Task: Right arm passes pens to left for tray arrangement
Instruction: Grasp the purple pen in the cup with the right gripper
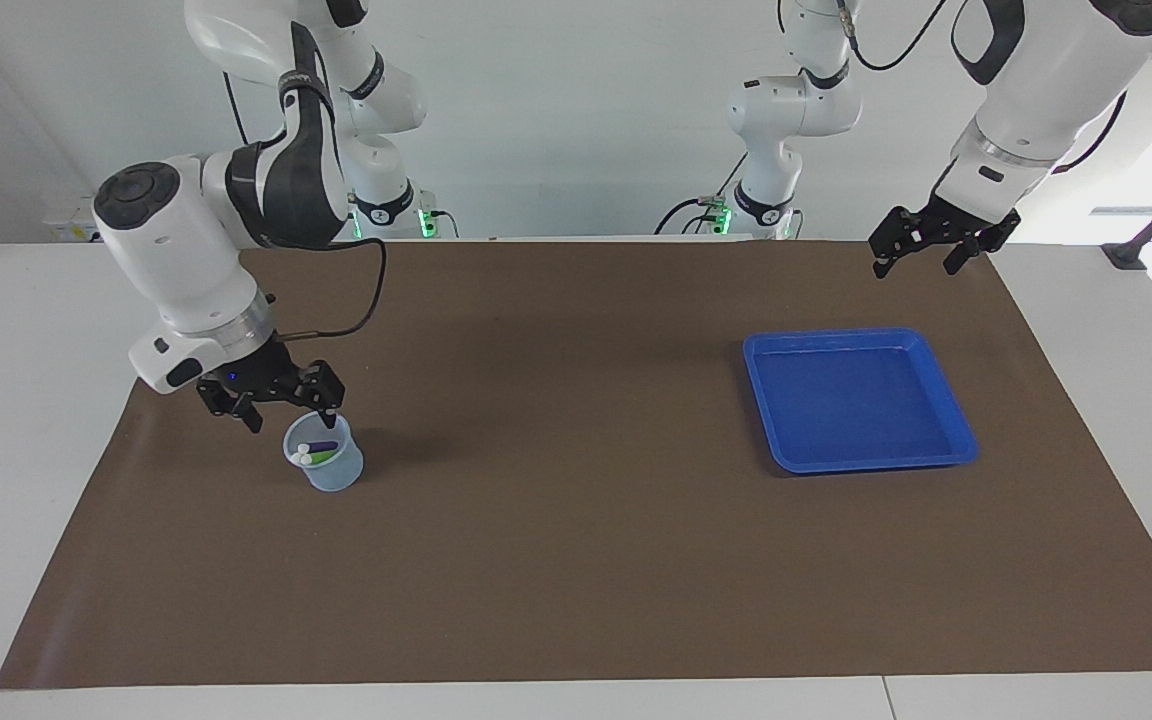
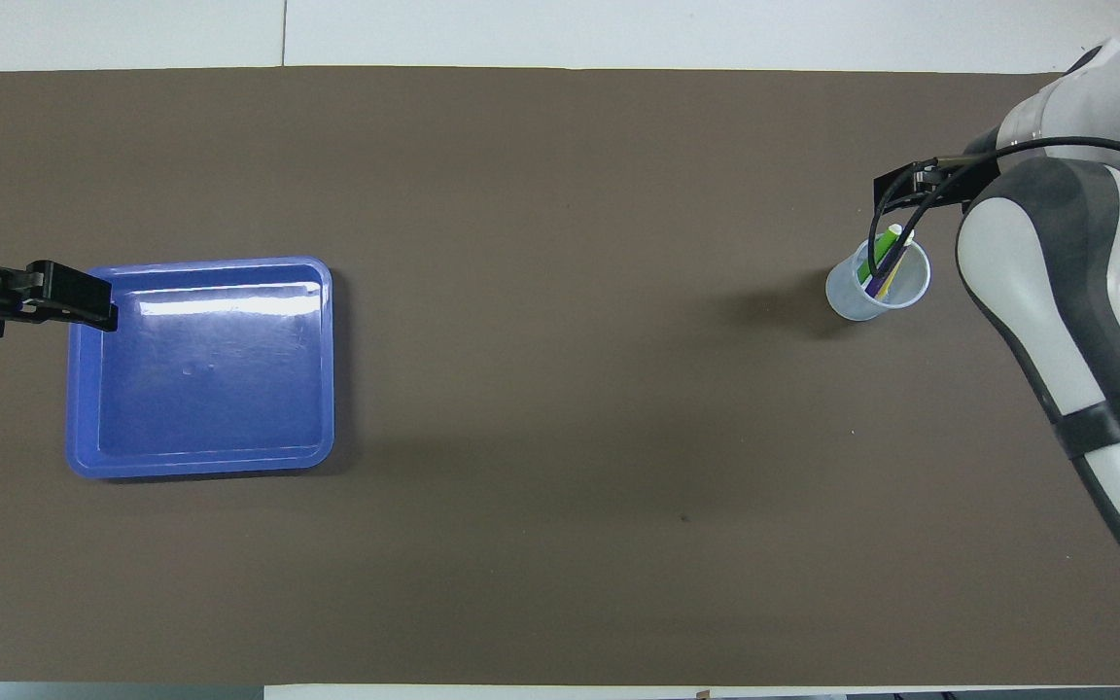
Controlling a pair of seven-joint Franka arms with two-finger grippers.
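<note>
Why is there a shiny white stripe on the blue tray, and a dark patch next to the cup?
Overhead view: the stripe on the tray is glare from a light above. Both views: the dark patch beside the cup is a soft shadow on the brown mat, cast mostly by the cup itself.

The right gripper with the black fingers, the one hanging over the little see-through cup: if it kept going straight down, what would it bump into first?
Most likely the rim of the translucent bluish plastic cup, or the pale ends of the marker pens standing in it. The open right gripper hangs just above the cup's nearer edge, though depth is hard to judge.
</note>
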